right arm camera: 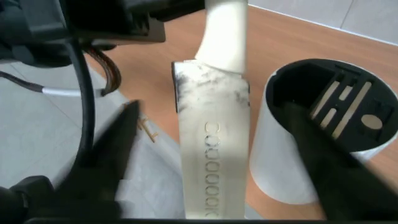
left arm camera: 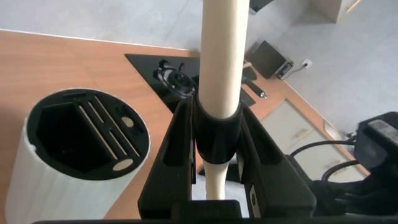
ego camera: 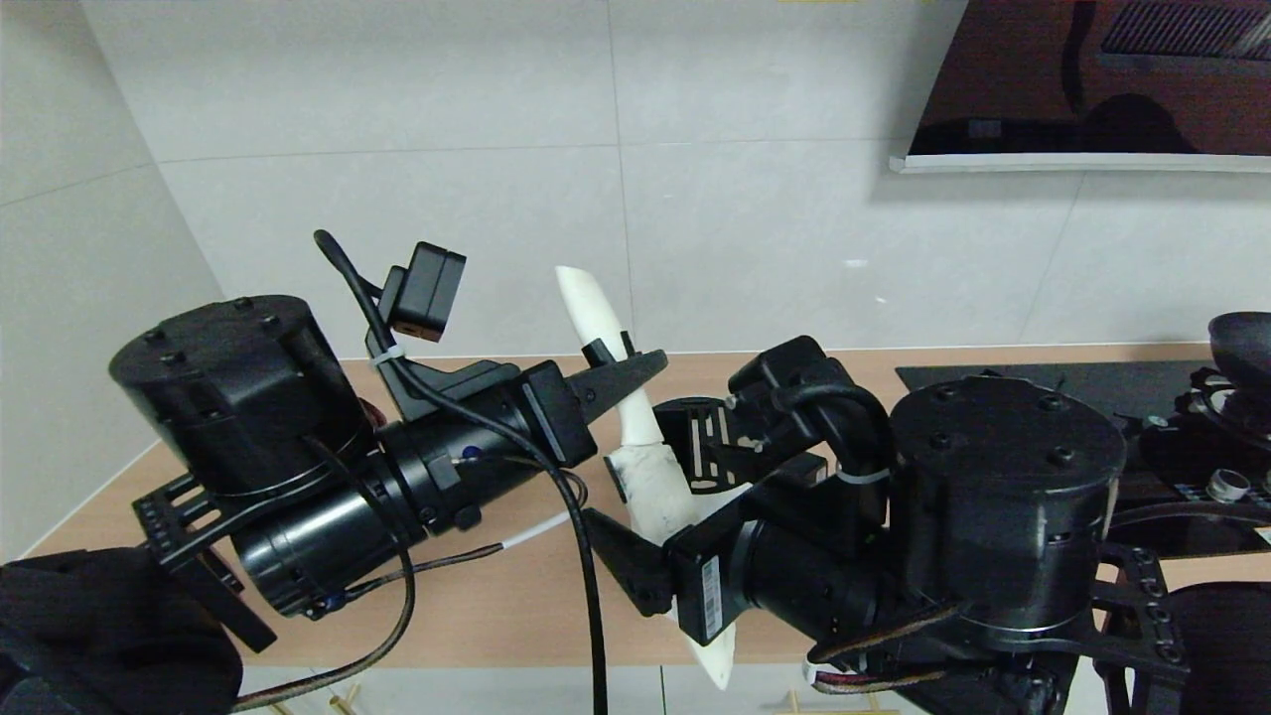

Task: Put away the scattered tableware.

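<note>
A white knife (ego camera: pixel 594 303) hangs tilted above the wooden counter (ego camera: pixel 496 596), cream handle up and blade down. My left gripper (ego camera: pixel 624 374) is shut on the handle (left arm camera: pixel 224 56), its black fingers (left arm camera: pixel 177 146) clamping it from both sides. My right gripper (ego camera: pixel 660 506) stands open around the smudged white blade (right arm camera: pixel 211 143), one blurred finger (right arm camera: pixel 115 155) on each side and not touching it. A white round holder with a black slotted top (left arm camera: pixel 81 143) stands on the counter just below and beside the blade (right arm camera: pixel 329 112).
A black cooktop (ego camera: pixel 1033 382) with a burner (left arm camera: pixel 177 78) lies to the right on the counter, with a dark pot (ego camera: pixel 1241 343) at its far right. The tiled wall runs behind. The counter's front edge is close below the arms.
</note>
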